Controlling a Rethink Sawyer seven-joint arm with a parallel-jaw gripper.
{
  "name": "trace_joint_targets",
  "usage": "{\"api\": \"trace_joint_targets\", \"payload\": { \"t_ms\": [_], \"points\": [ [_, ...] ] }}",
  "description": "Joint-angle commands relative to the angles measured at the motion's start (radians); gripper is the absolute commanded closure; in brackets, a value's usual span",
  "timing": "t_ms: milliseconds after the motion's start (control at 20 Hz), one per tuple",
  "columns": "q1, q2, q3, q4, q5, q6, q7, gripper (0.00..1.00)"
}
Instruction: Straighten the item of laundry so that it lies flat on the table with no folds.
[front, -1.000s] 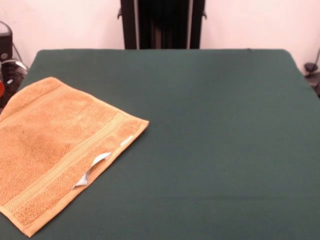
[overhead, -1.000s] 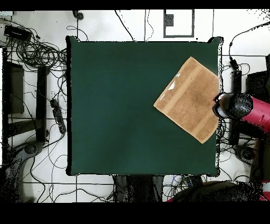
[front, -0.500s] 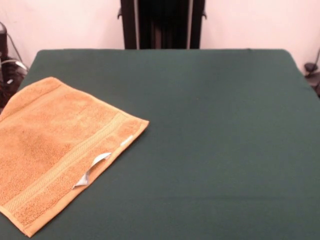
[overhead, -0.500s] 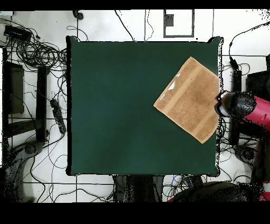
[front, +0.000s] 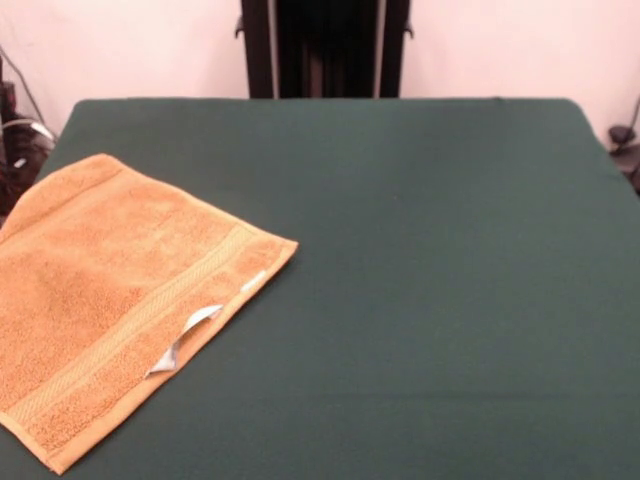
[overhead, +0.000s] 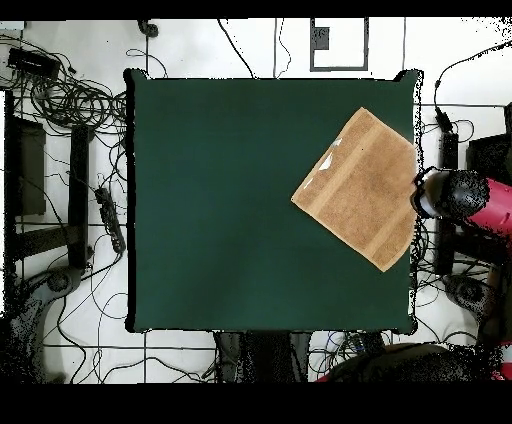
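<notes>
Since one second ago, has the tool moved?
Yes. In the overhead view the tool has drawn rightward, off the towel, past the table edge.

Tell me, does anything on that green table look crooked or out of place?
The towel lies spread out but askew, turned at an angle to the table and pushed against one side, a corner reaching the edge. Its small white tag curls up off the cloth. Nothing looks spilled or damaged.
</notes>
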Motion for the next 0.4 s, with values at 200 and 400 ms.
{"api": "trace_joint_targets", "payload": {
  "t_ms": [200,400],
  "points": [
    [0.054,0.077,0.159,0.01,-0.014,0.125,-0.245,0.0],
    [0.052,0.084,0.163,0.0,-0.015,0.137,-0.255,0.0]
  ]
}}
